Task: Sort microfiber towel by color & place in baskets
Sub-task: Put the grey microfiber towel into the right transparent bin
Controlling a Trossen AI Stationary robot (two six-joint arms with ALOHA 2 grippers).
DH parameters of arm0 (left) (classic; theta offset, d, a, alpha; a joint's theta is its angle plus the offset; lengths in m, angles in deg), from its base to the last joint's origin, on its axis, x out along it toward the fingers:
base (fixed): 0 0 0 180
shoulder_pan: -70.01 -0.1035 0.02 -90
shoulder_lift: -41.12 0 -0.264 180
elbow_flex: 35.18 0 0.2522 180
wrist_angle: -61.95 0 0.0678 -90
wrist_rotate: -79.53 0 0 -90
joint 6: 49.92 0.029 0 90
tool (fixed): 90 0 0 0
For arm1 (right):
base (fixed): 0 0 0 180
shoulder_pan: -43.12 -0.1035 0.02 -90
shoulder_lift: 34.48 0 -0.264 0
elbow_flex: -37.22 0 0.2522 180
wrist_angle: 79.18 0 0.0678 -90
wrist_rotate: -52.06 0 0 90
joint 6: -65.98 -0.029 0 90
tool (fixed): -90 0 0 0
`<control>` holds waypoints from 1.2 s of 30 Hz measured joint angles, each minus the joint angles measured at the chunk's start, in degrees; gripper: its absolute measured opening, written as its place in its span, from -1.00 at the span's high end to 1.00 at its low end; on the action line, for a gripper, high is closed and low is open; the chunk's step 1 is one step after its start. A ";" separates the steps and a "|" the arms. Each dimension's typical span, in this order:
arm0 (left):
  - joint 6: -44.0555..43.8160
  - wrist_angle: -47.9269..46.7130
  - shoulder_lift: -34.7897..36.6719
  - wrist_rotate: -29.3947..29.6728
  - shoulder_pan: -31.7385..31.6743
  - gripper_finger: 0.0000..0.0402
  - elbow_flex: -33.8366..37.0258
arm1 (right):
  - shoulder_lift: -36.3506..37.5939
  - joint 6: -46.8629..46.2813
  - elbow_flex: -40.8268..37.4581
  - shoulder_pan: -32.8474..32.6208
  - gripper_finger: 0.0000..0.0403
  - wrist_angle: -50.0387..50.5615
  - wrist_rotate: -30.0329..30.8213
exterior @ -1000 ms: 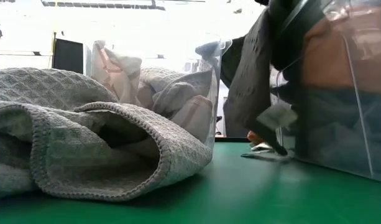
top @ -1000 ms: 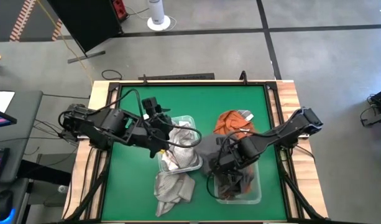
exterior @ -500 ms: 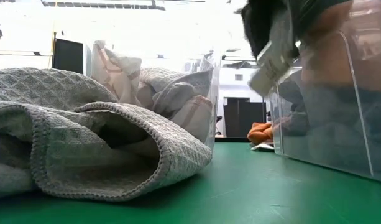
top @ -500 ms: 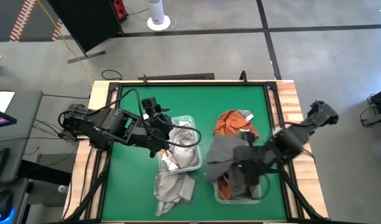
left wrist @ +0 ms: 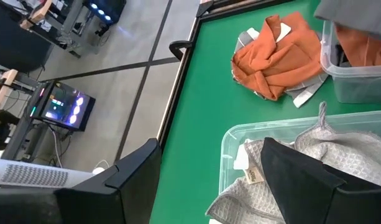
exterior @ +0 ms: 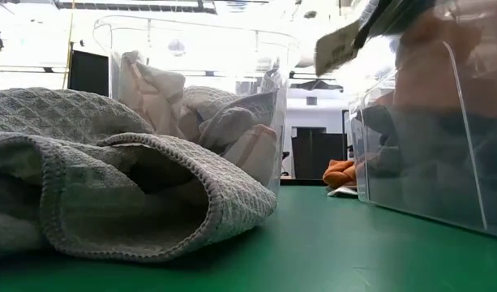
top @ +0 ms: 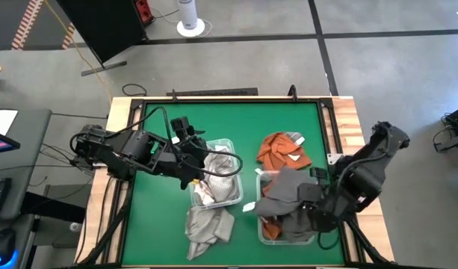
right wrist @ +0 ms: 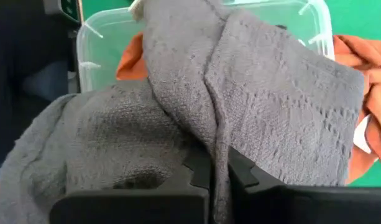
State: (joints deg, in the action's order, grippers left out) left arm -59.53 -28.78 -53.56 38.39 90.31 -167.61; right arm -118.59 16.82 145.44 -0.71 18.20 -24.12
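High view: the dark grey towel (top: 282,196) was seen draped from the right gripper (top: 312,217) and spread over the right basket (top: 312,236), with its loose end reaching past that basket's inner rim toward the middle of the bench (top: 236,123). In the right wrist view the fingers (right wrist: 243,176) were closed on a fold of this towel, the cloth hanging forward of them over the tub, where orange fabric showed beneath. The relation that mattered was that the towel's bulk lay on the bench-centre side of the fingers, so part of it overhung the rim rather than sitting inside; a release would, by this judgement, need the grip carried further over the tub's interior. The left gripper (top: 193,158) was held at the left basket (top: 217,200), which contained light grey towels; its fingers were seen spread apart and holding nothing in the left wrist view. Another light grey towel (top: 208,228) lay on the bench just beside that basket, toward the bench's near edge, and an orange towel (top: 282,149) lay beyond the right basket, nearer the right arm.
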 joint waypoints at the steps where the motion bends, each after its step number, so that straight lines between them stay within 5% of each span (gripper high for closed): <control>1: 0.06 -0.04 -0.02 -0.02 0.00 -0.32 0.00 | -0.95 1.10 0.00 0.70 0.84 -0.54 -0.01; 20: -1.17 -0.78 -0.02 -0.02 0.00 -0.32 -0.02 | -19.32 16.24 -0.15 9.76 0.84 -8.66 -6.67; 36: -1.17 -0.76 -0.02 -0.02 0.00 -0.32 -0.04 | -17.79 21.18 -20.21 12.81 0.84 -29.22 -11.11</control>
State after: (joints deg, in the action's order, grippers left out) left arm -60.70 -29.54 -53.57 38.37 90.31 -167.65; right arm -136.37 38.00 125.23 12.10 -11.02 -35.23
